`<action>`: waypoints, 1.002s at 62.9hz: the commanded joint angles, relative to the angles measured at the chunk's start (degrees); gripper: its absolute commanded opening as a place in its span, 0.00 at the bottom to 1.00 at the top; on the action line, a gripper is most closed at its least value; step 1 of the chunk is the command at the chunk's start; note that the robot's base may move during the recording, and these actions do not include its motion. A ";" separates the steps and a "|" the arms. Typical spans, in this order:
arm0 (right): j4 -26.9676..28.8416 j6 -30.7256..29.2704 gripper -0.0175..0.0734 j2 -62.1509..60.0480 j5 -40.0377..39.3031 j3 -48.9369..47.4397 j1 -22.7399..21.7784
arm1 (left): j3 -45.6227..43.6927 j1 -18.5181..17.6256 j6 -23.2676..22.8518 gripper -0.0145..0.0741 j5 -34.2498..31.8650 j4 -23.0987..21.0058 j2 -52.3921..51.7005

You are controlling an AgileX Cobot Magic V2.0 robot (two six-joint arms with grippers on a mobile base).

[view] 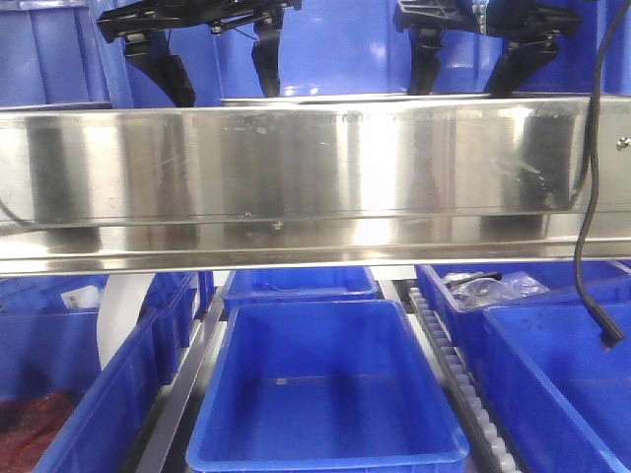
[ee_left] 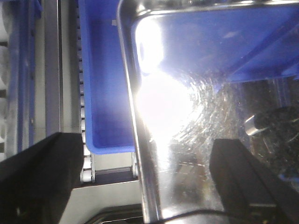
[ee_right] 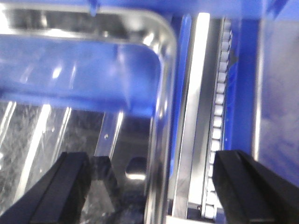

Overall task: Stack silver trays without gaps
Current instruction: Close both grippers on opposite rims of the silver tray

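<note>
The left gripper (ee_left: 140, 186) stands wide open and holds nothing. Its two black fingers (ee_left: 37, 182) straddle the left rim of the silver tray (ee_left: 187, 116). The right gripper (ee_right: 152, 191) is equally spread and empty, over the tray's right rim. In the front view both grippers hang above the steel shelf band (view: 315, 168), and the tray lies just behind the band's upper edge. I cannot tell if a second tray is under it. The risk, I think, is the thin, polished rim: if one side closes or lifts sooner, the tray can tilt, slip out and seat crooked, leaving a gap.
</note>
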 commanded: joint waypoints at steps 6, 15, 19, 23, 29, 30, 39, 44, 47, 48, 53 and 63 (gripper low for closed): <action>0.87 -0.36 0.88 -2.41 -2.70 -1.90 -0.53 | -2.09 0.11 -0.17 0.68 -3.71 -0.75 -2.68; 2.66 -1.11 0.88 -1.37 -2.50 -1.90 -0.53 | -2.09 0.11 -0.17 0.68 -3.12 -1.35 -1.86; 2.65 -1.38 0.88 -1.09 -2.05 -1.90 -0.53 | -2.09 0.11 -0.07 0.68 -3.00 -1.35 -1.75; 2.65 -1.43 0.88 -1.02 -1.90 -1.90 -0.53 | -2.09 0.11 -0.07 0.68 -2.85 -1.35 -1.62; 2.65 -1.43 0.88 -1.02 -1.90 -1.90 -0.53 | -2.09 0.11 -0.07 0.67 -2.59 -1.35 -1.35; 2.65 -1.43 0.88 -1.02 -1.90 -1.90 -0.53 | -2.09 0.11 -0.07 0.67 -2.46 -1.35 -1.35; 2.65 -1.49 0.76 -1.02 -1.19 -1.90 -0.53 | -2.09 0.11 -0.07 0.59 -2.47 -1.35 -1.06; 2.65 -1.49 0.61 -1.02 -0.32 -1.90 -0.53 | -2.09 0.11 -0.07 0.47 -2.47 -1.24 -0.96; 2.65 -1.49 0.50 -1.02 0.16 -1.90 -0.53 | -2.09 0.11 -0.07 0.39 -2.59 -1.24 -0.96; 2.65 -1.49 0.47 -1.02 0.32 -1.90 -0.53 | -2.09 0.11 -0.07 0.35 -2.71 -1.24 -0.96; 2.65 -1.49 0.30 -1.02 1.12 -1.90 -0.53 | -2.09 0.11 -0.07 0.20 -2.80 -1.13 -0.96; 2.65 -1.44 0.25 -1.22 1.68 -1.90 -0.53 | -2.09 0.11 0.34 0.12 -2.43 -1.13 -0.72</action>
